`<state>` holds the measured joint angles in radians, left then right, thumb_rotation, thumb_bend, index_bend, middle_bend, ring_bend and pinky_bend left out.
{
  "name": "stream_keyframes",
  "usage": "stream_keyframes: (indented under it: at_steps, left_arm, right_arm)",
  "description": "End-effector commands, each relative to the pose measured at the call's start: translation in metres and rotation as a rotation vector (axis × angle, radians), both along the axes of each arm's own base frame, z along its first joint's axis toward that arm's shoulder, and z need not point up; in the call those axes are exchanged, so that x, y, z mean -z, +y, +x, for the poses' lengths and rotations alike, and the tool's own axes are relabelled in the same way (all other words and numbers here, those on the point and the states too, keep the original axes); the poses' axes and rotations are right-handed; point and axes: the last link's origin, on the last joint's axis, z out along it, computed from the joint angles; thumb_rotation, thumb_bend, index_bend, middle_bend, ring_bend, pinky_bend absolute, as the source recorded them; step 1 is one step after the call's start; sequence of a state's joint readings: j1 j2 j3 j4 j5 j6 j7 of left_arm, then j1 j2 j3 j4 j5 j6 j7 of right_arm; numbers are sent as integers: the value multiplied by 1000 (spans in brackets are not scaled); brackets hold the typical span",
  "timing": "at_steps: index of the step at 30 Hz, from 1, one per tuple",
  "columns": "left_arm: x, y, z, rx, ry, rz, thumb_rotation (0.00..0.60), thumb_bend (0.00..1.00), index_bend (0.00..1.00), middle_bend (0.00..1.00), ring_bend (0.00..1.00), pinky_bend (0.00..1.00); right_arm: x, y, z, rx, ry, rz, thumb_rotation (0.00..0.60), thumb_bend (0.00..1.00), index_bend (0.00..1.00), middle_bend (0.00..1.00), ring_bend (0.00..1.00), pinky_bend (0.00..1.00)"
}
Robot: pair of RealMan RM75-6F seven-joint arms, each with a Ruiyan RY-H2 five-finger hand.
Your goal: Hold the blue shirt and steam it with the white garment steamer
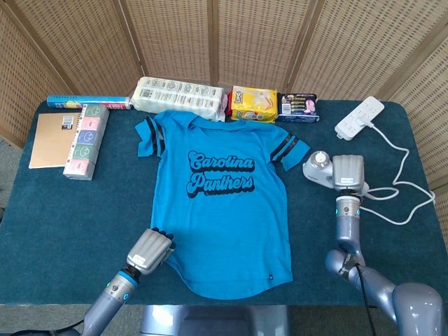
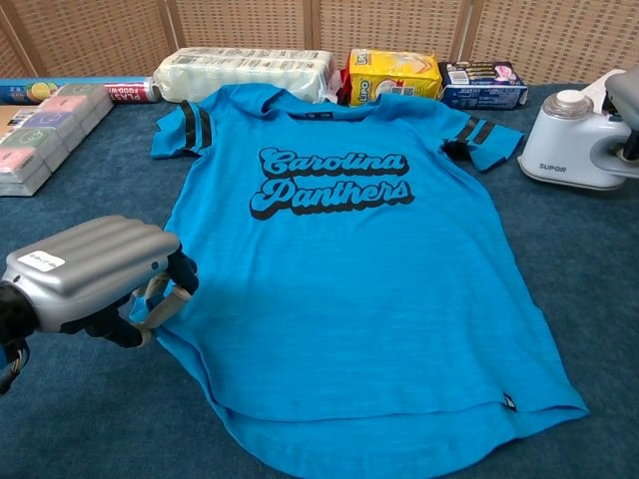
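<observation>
The blue shirt (image 1: pixel 220 203) (image 2: pixel 339 269) with "Carolina Panthers" print lies flat in the middle of the table. My left hand (image 1: pixel 150 253) (image 2: pixel 90 269) is at its lower left hem, fingers curled around the fabric edge. The white garment steamer (image 1: pixel 317 166) (image 2: pixel 564 150) stands on the table just right of the shirt's striped sleeve. My right hand (image 1: pixel 348 173) (image 2: pixel 627 110) grips its handle from the right side; the chest view cuts off most of this hand.
A white power strip (image 1: pixel 360 117) and its cable (image 1: pixel 402 189) lie at the right. Along the back edge are a tissue pack (image 1: pixel 178 96), a yellow packet (image 1: pixel 253 103) and a dark blue box (image 1: pixel 297 107). At the left lie a notebook (image 1: pixel 50 138) and a pastel box stack (image 1: pixel 85 141).
</observation>
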<state>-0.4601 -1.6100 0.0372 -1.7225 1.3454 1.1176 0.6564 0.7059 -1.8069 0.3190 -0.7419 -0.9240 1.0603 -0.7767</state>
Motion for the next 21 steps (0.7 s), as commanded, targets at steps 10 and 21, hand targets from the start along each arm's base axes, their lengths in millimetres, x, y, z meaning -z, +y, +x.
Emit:
stream_keyframes:
  at_steps: [10,21]
  left_arm:
    - [2,-1,0,-2,2,-4,600,438,809,713,574,493]
    - [1,-1,-1,-2,2,-1,600,438,809,712,574,493]
  right_arm:
    - [9,-3,-1,27,-20,5,600,334,620,685,738,724]
    - [11,-1,-1,49,-43,0,600,326,419,508,536,554]
